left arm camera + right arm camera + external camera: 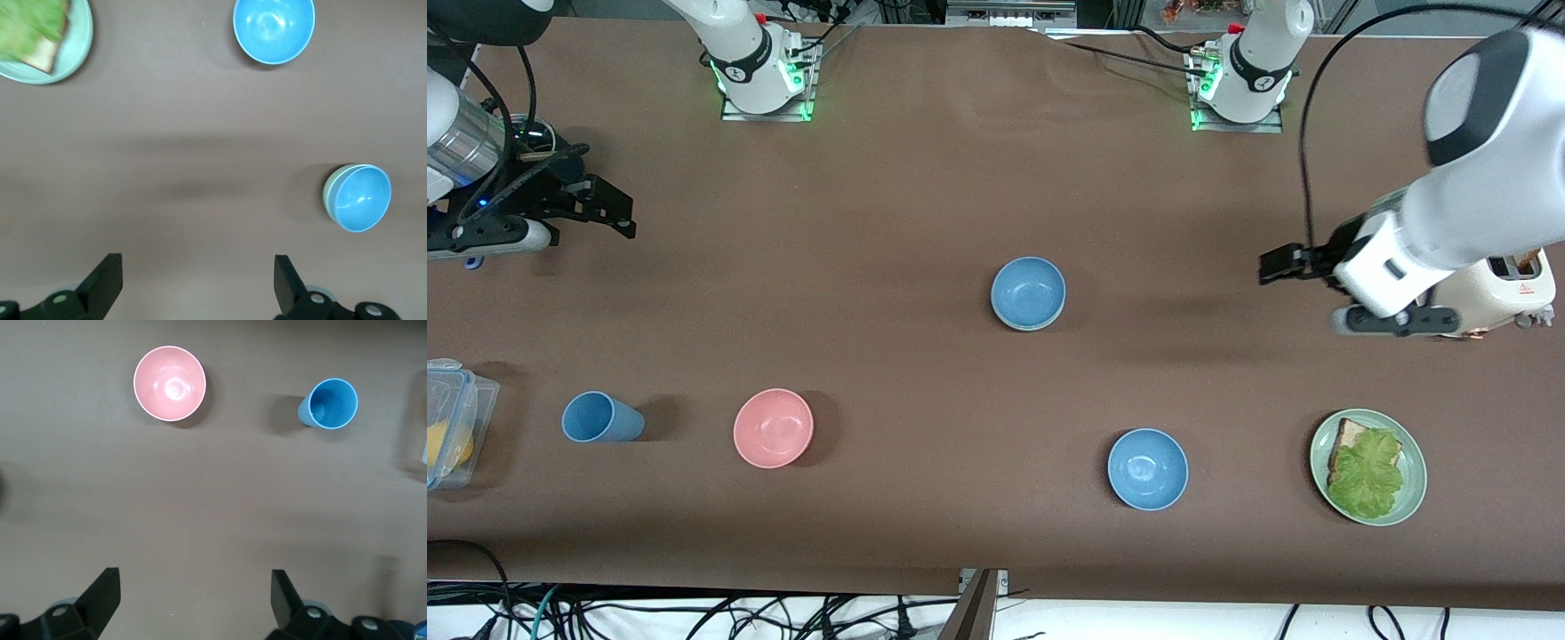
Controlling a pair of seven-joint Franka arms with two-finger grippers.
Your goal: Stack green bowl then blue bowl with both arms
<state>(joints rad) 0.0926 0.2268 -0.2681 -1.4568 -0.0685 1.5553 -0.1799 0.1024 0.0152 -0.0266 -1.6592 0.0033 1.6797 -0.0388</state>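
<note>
The slate blue bowl [1028, 290] sits nested in the pale green bowl [1017, 323] at the table's middle; only the green bowl's rim shows. In the left wrist view the blue bowl [361, 198] fills the green bowl [327, 194]. My left gripper [1276, 264] is open and empty, up over bare table toward the left arm's end; it also shows in the left wrist view [197, 267]. My right gripper [609, 213] is open and empty over the right arm's end of the table; it also shows in the right wrist view [193, 583].
A glossy sky-blue bowl [1147, 468], a pink bowl [773, 428] and a blue cup [600, 418] stand nearer the front camera. A green plate [1414, 480] with bread and lettuce and a white toaster [1507, 284] are at the left arm's end. A clear container [454, 418] is at the right arm's end.
</note>
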